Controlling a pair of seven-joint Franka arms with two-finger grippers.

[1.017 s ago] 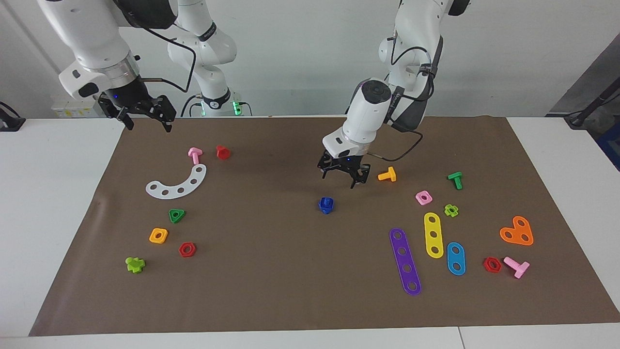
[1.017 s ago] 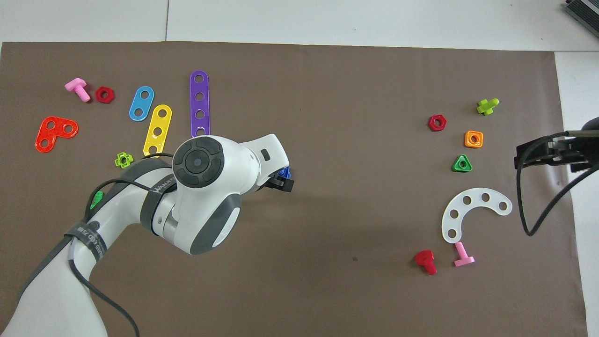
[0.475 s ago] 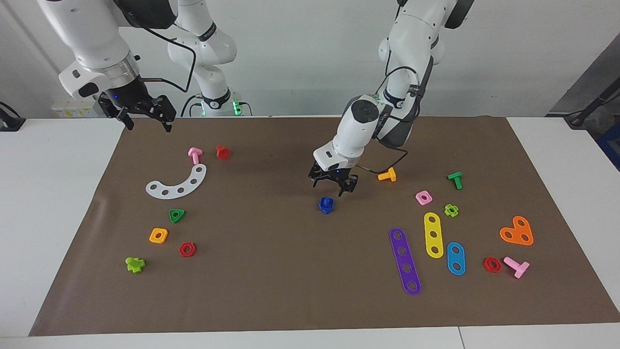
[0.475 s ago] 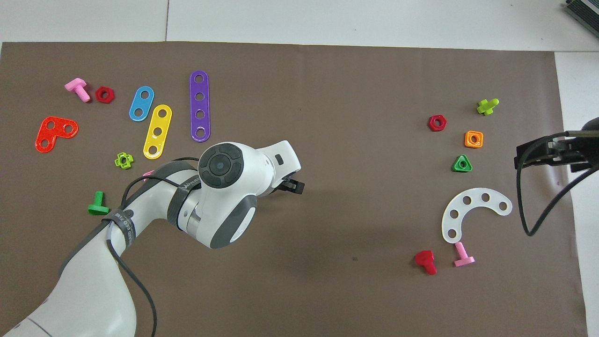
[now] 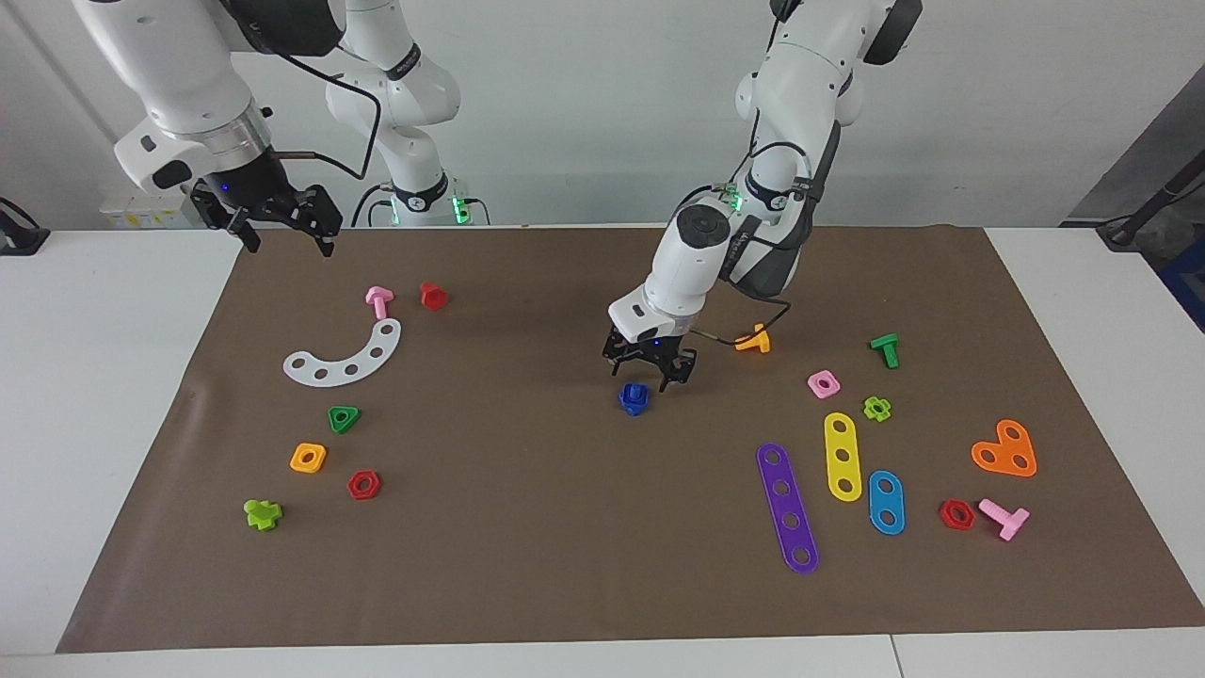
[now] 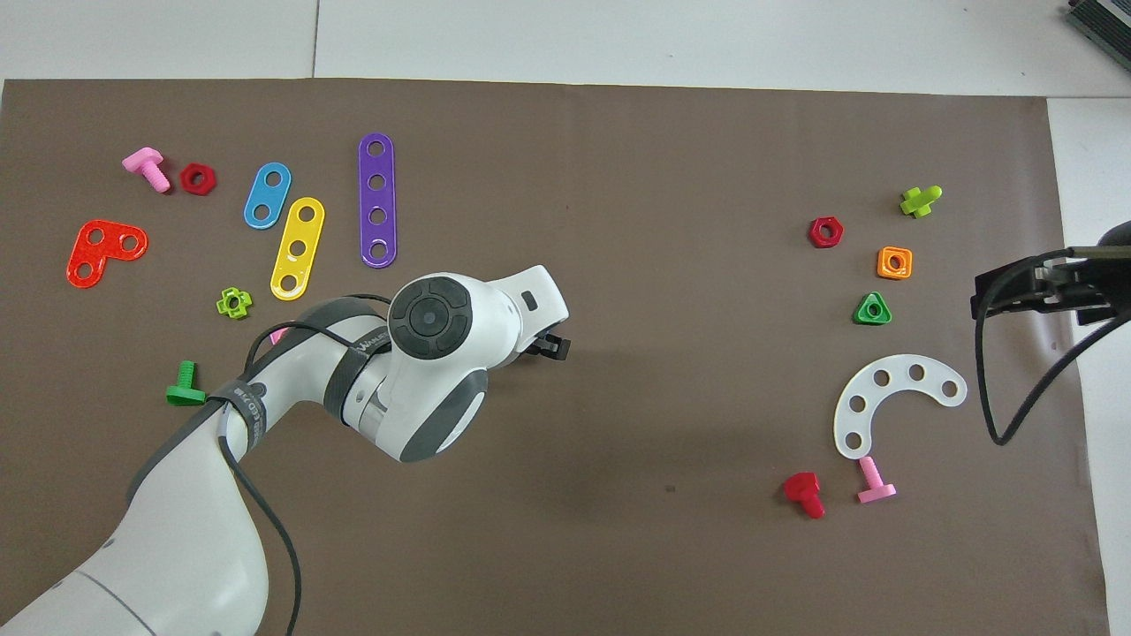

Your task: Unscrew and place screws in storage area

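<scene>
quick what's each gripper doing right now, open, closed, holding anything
Left gripper: open, empty, low over the small dark-blue plastic bolt-and-nut piece, not gripping it.
Right gripper: open, empty, waiting over the brown mat's edge.

This is a robotics lab or test bench, not a home or a shop. Two white Franka arms (image 5: 697, 254) with loose cabling stand at a plain white table (image 5: 104, 377) against a bare pale wall, and green status lights glow on the arm bases (image 5: 458, 209). A brown paper mat (image 5: 565, 527) covers the table and carries scattered bright plastic toy bolts, nuts and perforated strips (image 5: 787, 507), laid out like trial props.
</scene>
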